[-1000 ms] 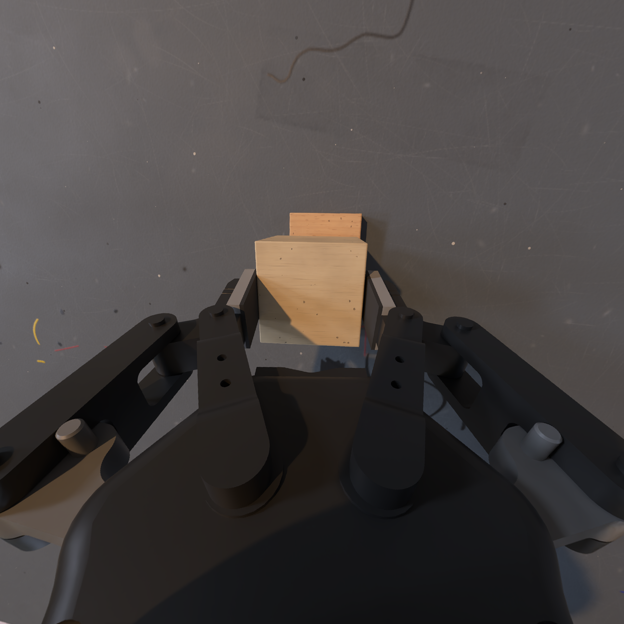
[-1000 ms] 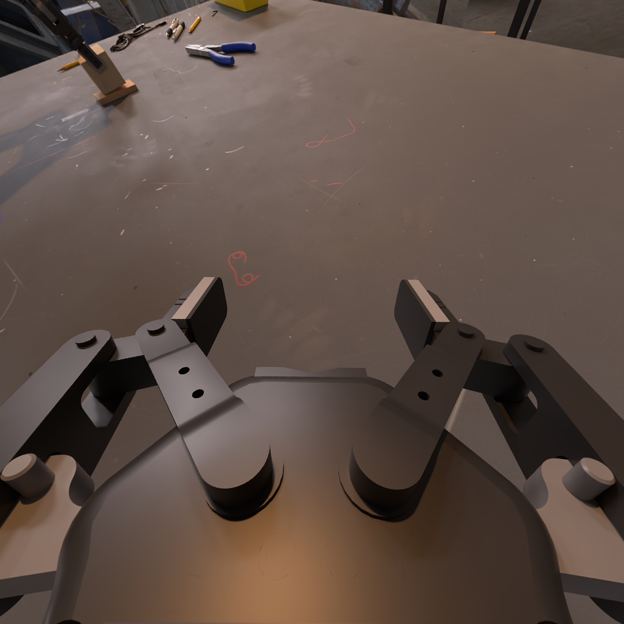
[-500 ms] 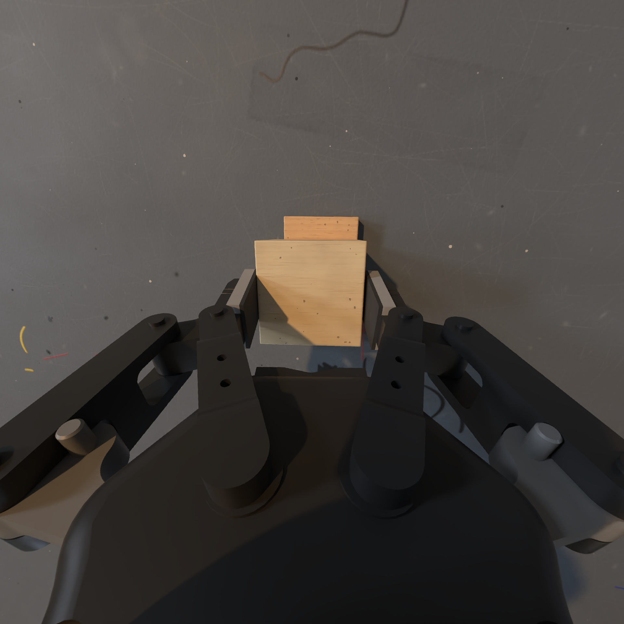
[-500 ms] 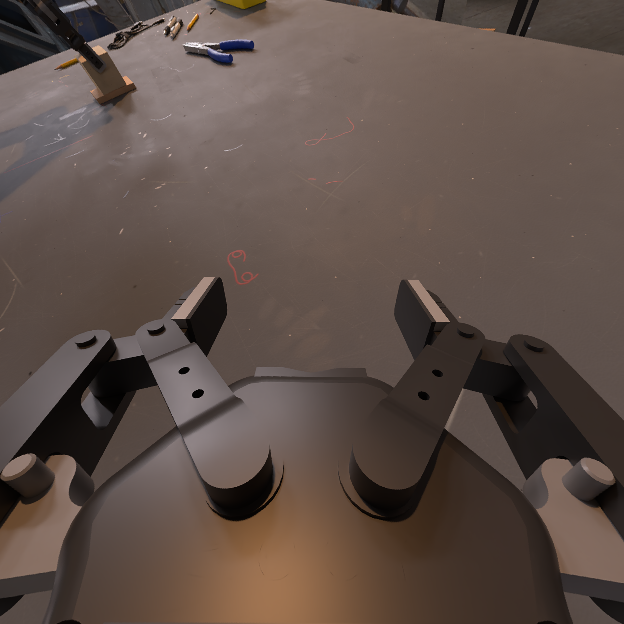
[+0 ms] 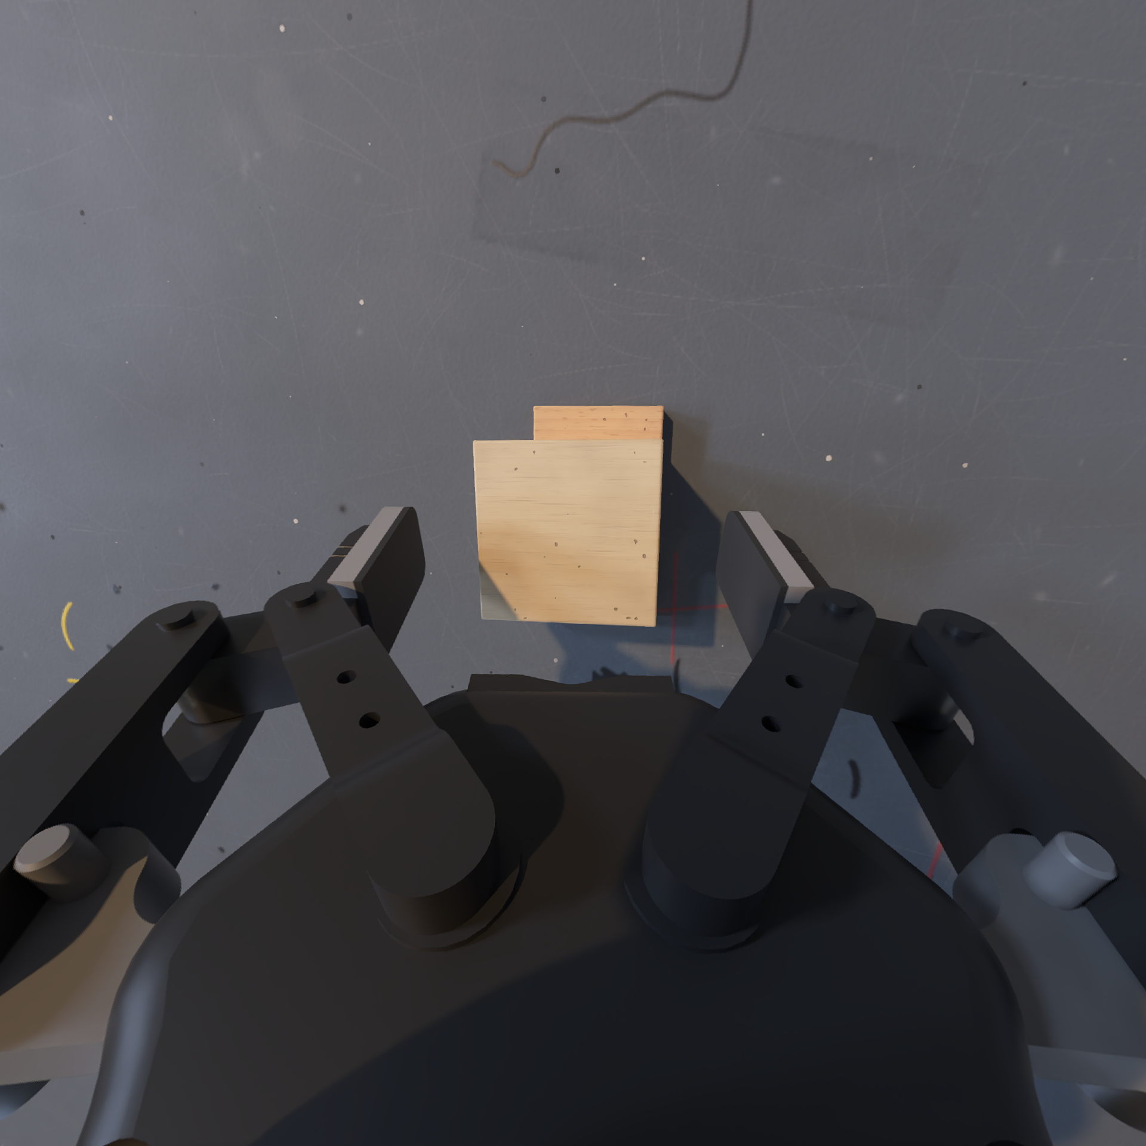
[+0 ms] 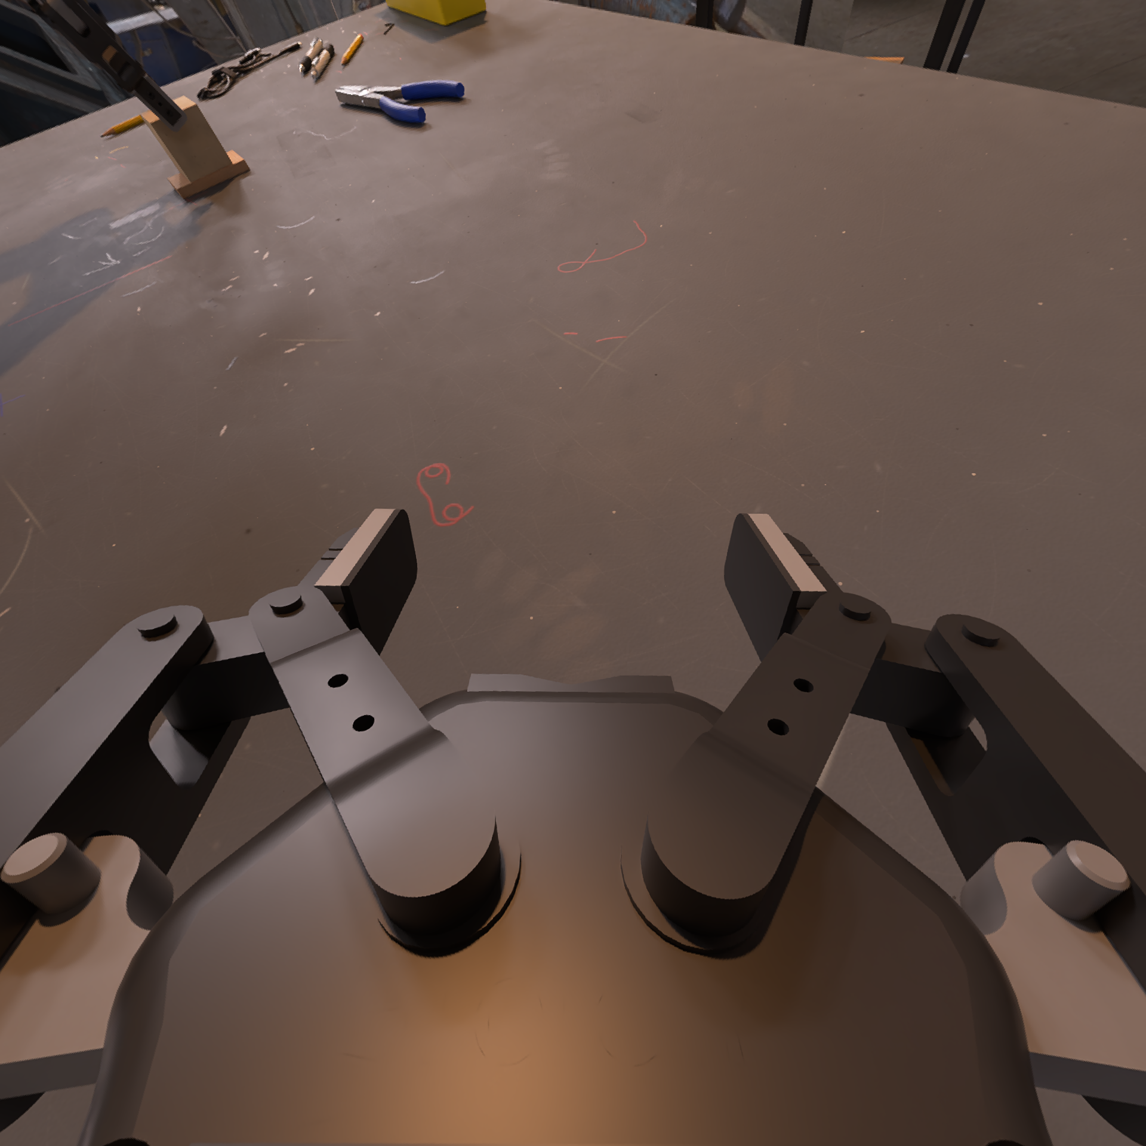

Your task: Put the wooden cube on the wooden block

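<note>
In the left wrist view the pale wooden cube [image 5: 567, 533] sits on the darker, flatter wooden block [image 5: 598, 423], which shows only as a strip behind it. My left gripper [image 5: 573, 552] is open, its fingers apart on either side of the cube and not touching it. In the right wrist view the cube [image 6: 189, 139] stands on the block [image 6: 211, 178] at the far left, with the left gripper's fingers [image 6: 155, 102] at its top. My right gripper [image 6: 570, 558] is open and empty above the bare table.
The dark scratched table [image 6: 744, 310] carries blue-handled pliers [image 6: 403, 99], pencils and pens [image 6: 325, 53], a black cable [image 6: 235, 68] and a yellow object [image 6: 443, 9] at the far edge. A loose thread [image 5: 620, 115] lies beyond the block.
My left gripper has opened and let go of the wooden cube, which now rests on the block. The right gripper has stayed open and nearly still.
</note>
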{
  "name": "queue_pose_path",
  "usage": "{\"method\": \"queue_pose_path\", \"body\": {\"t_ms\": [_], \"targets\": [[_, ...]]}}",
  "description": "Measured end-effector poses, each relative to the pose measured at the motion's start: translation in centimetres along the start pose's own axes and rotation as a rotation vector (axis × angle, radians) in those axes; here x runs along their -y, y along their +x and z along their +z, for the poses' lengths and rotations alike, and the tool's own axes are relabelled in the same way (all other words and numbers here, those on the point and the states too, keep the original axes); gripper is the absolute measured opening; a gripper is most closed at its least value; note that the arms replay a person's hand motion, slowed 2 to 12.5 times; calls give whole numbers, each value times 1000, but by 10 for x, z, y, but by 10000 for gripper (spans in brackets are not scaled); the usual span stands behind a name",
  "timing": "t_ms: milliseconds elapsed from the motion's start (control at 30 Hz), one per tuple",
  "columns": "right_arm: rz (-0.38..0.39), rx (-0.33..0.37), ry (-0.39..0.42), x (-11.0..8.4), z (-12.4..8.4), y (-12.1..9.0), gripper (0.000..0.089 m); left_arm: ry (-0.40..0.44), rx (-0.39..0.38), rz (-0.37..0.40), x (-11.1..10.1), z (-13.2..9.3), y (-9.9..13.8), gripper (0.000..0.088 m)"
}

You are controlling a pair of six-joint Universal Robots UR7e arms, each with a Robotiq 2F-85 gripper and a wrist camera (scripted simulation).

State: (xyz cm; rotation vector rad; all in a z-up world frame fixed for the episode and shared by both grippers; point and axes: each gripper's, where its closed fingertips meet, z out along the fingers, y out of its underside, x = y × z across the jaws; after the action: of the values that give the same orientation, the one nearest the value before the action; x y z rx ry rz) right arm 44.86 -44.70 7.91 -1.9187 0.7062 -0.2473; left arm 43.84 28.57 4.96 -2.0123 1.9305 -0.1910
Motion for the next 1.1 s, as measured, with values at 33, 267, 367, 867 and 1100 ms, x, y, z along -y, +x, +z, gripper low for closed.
{"method": "queue_pose_path", "body": {"t_ms": [33, 267, 367, 867, 1100], "targets": [[0, 0, 0, 0, 0, 0, 854, 2, -1, 0, 0, -1, 0, 832], [-6, 4, -1, 2, 0, -2, 854, 25, 0, 2, 4, -16, -3, 854], [-11, 4, -1, 2, -1, -4, 854, 54, 9, 1, 8, -28, -5, 854], [-23, -2, 8, 4, -6, -6, 854, 353, -17, 46, 51, -121, 21, 854], [-16, 0, 21, 5, -7, -6, 854, 482, -84, 149, 67, -164, 73, 854]]}}
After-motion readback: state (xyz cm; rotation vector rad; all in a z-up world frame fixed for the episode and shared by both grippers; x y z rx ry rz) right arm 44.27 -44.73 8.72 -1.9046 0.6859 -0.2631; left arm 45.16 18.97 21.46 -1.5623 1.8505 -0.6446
